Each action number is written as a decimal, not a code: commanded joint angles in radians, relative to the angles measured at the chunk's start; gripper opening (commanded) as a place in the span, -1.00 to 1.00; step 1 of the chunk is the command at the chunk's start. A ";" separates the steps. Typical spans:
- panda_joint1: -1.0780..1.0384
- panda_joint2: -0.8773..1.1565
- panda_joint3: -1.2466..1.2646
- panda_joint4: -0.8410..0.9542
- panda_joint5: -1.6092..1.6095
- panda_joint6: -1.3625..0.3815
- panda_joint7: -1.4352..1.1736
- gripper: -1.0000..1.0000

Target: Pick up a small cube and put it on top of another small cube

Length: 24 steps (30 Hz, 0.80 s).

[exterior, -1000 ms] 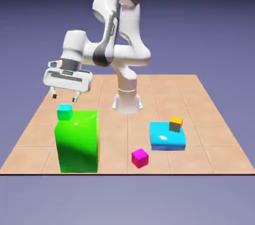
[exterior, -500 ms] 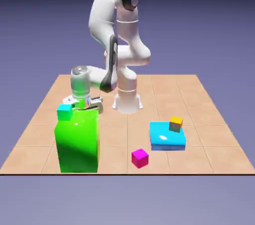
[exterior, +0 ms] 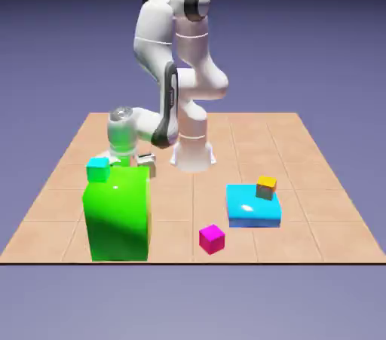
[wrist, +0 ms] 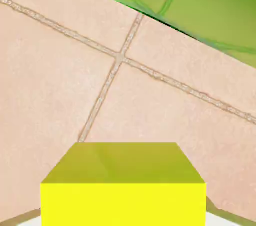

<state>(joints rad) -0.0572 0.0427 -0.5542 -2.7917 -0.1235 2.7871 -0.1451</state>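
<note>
1. The small plain yellow cube [wrist: 123, 185] fills the bottom middle of the hand view. It looks big and close there.
2. Its front face is bright yellow. Its top face is a darker, duller yellow. The edges are sharp and the sides are smooth, with no marks.
3. The yellow cube sits right where the fingers would be and hides them, so I cannot tell if the gripper [exterior: 136, 163] is clenched on it or not.
4. In the exterior view the yellow cube cannot be seen. The white arm's hand is low, left of the middle, just behind the tall shiny green block [exterior: 117, 212].
5. A small cyan cube [exterior: 98, 170] is at the green block's top left corner.
6. A small magenta cube [exterior: 212, 238] lies on the tan tiled table [exterior: 317, 203], low in the middle.
7. A small orange cube [exterior: 265, 187] sits on a flat cyan block [exterior: 252, 209] at the right.
</note>
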 commanded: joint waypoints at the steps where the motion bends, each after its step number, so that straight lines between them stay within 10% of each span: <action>1: 0.004 0.000 0.000 0.000 0.000 0.001 0.000 -1.00; 11: -0.053 -0.128 -0.074 0.360 0.176 -0.272 -0.093 -1.00; 24: 0.379 -0.216 -0.284 0.588 -0.048 -0.642 -0.612 -1.00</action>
<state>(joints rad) 0.3217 -0.1731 -0.8378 -2.2035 -0.1711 2.1438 -0.7575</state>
